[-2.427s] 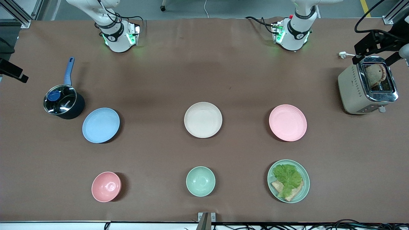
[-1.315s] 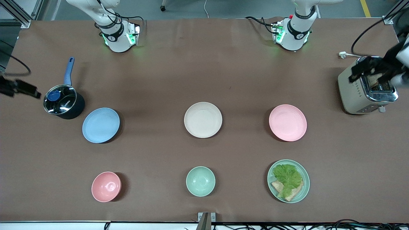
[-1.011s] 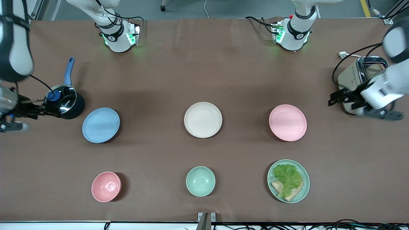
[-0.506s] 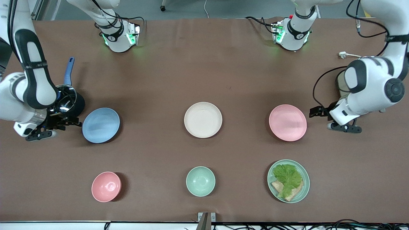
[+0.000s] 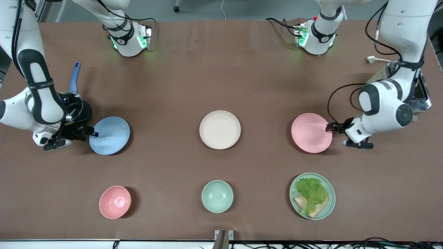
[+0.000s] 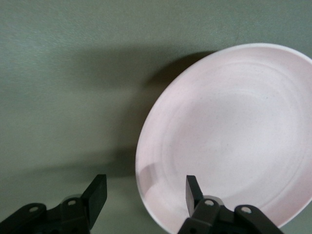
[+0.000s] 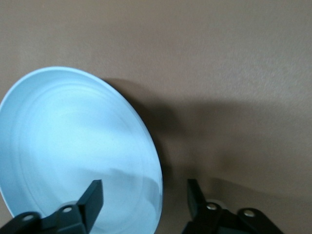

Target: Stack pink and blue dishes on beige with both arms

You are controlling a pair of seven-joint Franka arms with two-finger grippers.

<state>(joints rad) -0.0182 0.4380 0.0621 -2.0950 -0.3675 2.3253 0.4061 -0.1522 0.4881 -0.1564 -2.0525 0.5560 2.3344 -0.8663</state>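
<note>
Front view, plates: four on the tabletop [image 5: 221, 69] — one blue plate [image 5: 110, 135], one beige plate [image 5: 220, 129], one pink plate [image 5: 311, 132], one mint-green plate [image 5: 312, 196] carrying lettuce and bread.
Row: beige sits between blue, toward the right arm's end, and pink, toward the left arm's end; all well apart.
Bowls: two, one pink bowl [image 5: 115, 202] and one mint-green bowl [image 5: 217, 196], nearer the front camera.
Other items: one saucepan [image 5: 71, 110], one toaster [image 5: 408, 97].
Left tool [image 5: 329, 128]: wide, fingers straddling the pink plate's rim [image 6: 146, 187].
Right tool [image 5: 90, 133]: wide, fingers straddling the blue plate's rim [image 7: 158, 195].
</note>
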